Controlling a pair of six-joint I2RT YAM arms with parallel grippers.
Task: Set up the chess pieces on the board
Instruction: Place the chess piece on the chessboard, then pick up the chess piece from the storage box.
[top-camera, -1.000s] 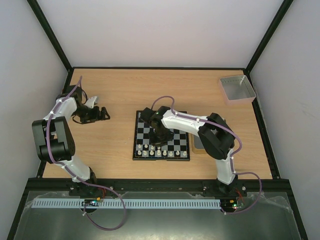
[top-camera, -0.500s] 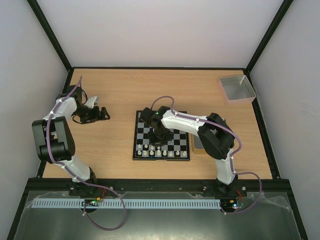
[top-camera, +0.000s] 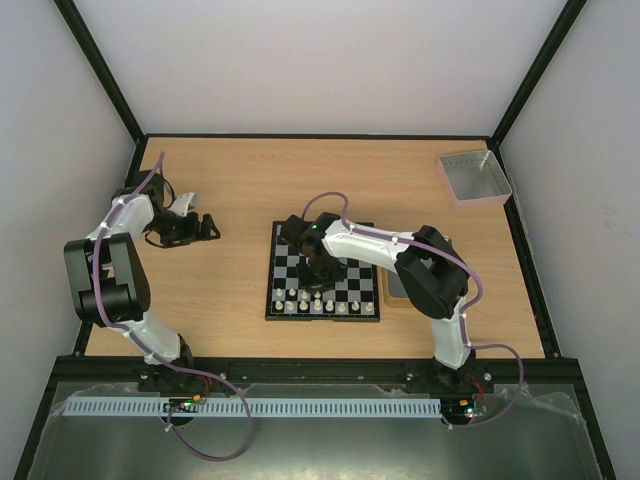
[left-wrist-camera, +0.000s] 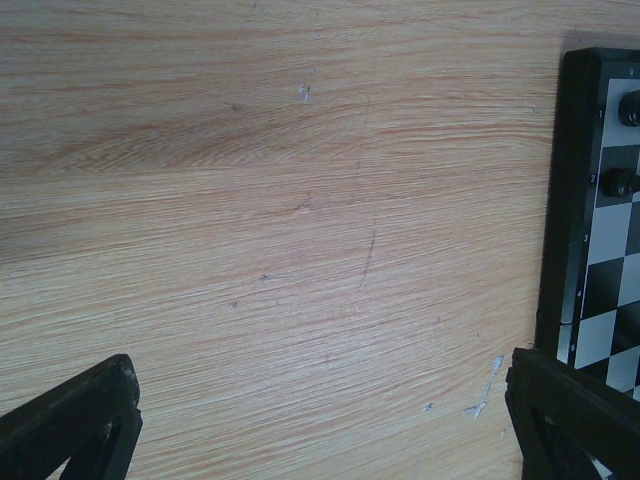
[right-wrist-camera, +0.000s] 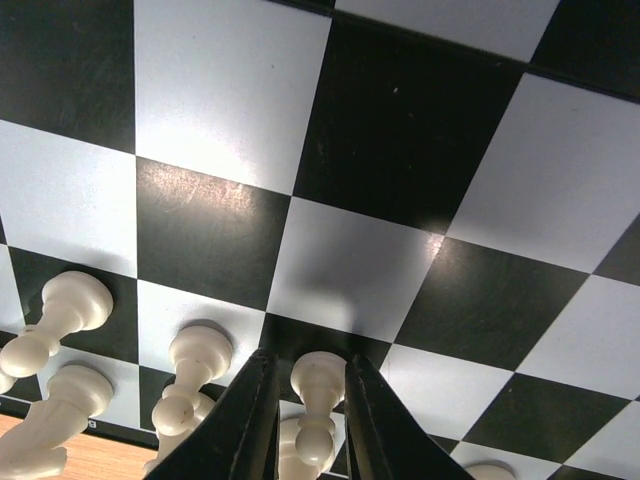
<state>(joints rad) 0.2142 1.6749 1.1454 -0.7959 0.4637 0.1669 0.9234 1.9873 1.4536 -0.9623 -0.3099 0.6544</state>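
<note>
- Right gripper (right-wrist-camera: 308, 358) is lowered onto the board (right-wrist-camera: 230, 90), over its near half, with the jaws set narrowly apart.
- One white pawn (right-wrist-camera: 318, 385) is flanked by the two fingers (right-wrist-camera: 255, 420). It stands upright, and its base is seen between them.
- Whether the pawn is pressed by the fingers or stands free between them cannot be told.
- More white pieces (right-wrist-camera: 60, 315) are seen just left of the pawn, close to the board's near rim. In the top view they are lined up in rows along that edge.
- Wide open and empty, the left gripper (left-wrist-camera: 320, 400) is held low over the bare table (left-wrist-camera: 250, 200), to the left of the board and apart from it.
- Only the board's black rim and a few squares are caught at the right of the left wrist view, where two black pieces (left-wrist-camera: 622, 182) are stood on edge squares.
- A grey bin (top-camera: 475, 178) is placed at the table's far right corner, well apart from the board.
</note>
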